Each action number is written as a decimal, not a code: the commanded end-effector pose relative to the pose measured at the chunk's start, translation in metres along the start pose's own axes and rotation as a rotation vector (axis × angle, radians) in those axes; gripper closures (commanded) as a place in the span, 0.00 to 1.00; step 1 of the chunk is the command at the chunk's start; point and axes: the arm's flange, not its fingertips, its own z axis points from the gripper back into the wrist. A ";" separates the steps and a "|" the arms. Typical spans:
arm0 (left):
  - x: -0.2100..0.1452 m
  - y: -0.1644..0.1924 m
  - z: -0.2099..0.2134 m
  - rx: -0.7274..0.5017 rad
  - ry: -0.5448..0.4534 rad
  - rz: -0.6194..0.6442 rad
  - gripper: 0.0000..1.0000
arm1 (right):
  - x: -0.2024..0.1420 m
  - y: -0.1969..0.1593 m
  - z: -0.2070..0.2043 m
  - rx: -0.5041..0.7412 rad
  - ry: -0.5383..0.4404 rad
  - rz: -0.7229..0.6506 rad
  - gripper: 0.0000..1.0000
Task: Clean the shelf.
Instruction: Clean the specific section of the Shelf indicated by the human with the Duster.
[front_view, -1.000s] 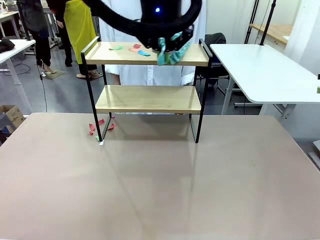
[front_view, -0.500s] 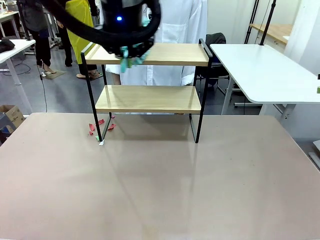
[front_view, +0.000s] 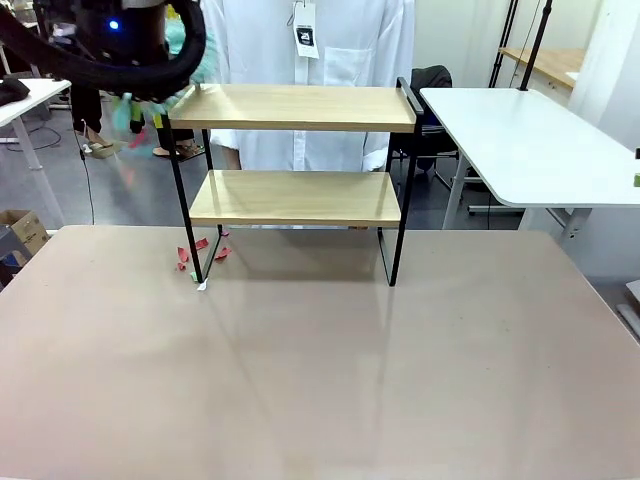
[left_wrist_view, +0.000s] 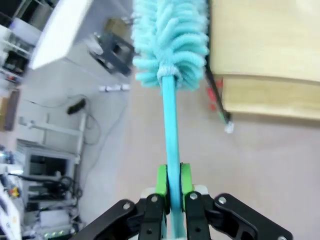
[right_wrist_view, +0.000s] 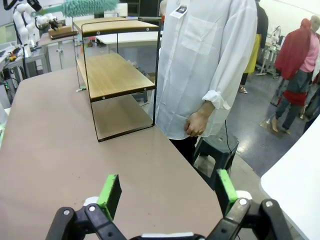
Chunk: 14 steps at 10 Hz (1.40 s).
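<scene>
The left gripper (left_wrist_view: 170, 176) is clamped on the teal handle of the duster (left_wrist_view: 170, 45). Its fluffy head sits ahead of the fingers, just off the end of the shelf (front_view: 300, 107). Both of the 2 boards look bare from the front, and paper scraps (front_view: 200, 255) lie on the bench (front_view: 320, 380) by the shelf's foot. For a good pass, keep the head flat and light on the board and lift it clear of the raised end handle. The right gripper (right_wrist_view: 168, 192) hangs with jaws apart, well away from the shelf.
</scene>
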 end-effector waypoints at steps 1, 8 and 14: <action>-0.015 0.012 0.017 0.060 -0.178 0.075 0.87 | 0.003 0.000 -0.001 -0.003 0.001 0.006 0.00; -0.012 0.026 0.038 -0.125 -0.177 0.014 0.87 | 0.003 0.000 -0.001 -0.003 0.001 0.006 0.00; -0.032 0.116 0.033 -0.653 -0.213 -0.300 0.87 | 0.003 0.000 -0.001 -0.003 0.001 0.006 0.00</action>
